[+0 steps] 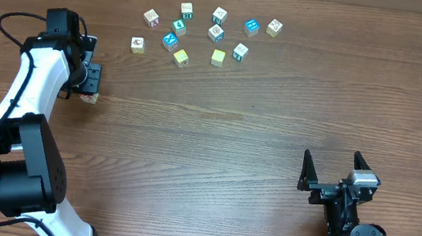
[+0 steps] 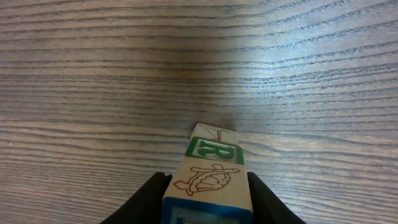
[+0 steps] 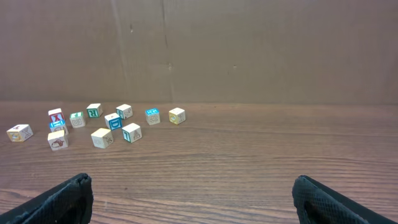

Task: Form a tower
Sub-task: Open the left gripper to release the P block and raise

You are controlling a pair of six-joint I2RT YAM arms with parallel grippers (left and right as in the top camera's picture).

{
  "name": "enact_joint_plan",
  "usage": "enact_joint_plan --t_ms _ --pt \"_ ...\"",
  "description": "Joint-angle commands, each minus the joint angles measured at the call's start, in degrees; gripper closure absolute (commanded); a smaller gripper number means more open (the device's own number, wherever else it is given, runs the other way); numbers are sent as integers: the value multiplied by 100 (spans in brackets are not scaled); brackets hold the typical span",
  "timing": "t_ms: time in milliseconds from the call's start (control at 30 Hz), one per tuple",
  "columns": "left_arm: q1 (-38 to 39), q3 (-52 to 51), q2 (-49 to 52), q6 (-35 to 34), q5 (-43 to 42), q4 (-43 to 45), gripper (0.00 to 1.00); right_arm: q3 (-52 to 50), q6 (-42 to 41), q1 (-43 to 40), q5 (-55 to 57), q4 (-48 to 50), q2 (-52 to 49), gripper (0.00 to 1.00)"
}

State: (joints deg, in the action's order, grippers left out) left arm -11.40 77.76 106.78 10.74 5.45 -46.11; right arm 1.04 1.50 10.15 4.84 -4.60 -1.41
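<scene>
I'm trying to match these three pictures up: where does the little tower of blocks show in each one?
Overhead: the tower peeks out at far left, beneath the left arm.
Left wrist: the tower sits bottom centre, between the dark fingers.
Right wrist: not in it.
Shared landmark: the wood-grain table, seen in all three.
</scene>
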Motion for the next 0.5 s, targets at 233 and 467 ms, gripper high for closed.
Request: enact_joint_plan --t_ms 233,467 --pt "-26 398 63 83 74 -66 25 -59 9 -15 -2 24 4 0" --pt "-20 1958 -2 -186 61 -942 5 -59 9 -15 -2 24 4 0"
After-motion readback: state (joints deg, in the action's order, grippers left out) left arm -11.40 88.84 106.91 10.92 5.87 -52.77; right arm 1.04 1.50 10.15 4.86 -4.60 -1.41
